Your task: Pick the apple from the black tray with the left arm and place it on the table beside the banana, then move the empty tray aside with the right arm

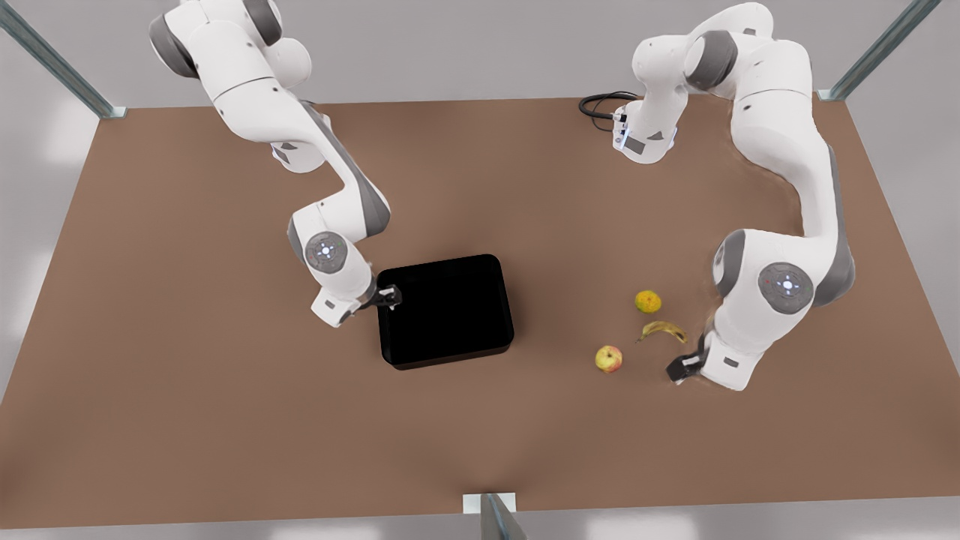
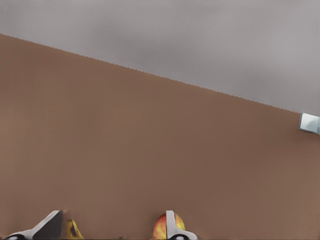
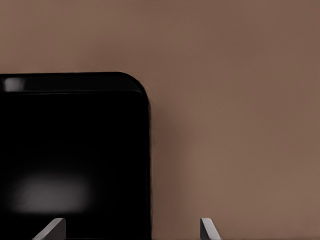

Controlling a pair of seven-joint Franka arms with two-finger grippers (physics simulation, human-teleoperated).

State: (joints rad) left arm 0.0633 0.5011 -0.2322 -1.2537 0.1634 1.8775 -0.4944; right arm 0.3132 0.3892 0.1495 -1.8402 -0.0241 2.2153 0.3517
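Observation:
The apple, yellow with a red blush, lies on the brown table just beside the banana. My left gripper, on the front view's right, hovers low and open next to both fruits with nothing between its fingers. The left wrist view shows the apple behind one fingertip and the banana by the other, either side of the left gripper. The black tray stands empty mid-table. My right gripper is open astride the tray's wall, seen in the right wrist view.
A duller yellow-green round fruit sits just behind the banana. A black cable loops at the far arm base. Metal posts stand at the table's edges. Bare tabletop spreads to the front view's left of the tray.

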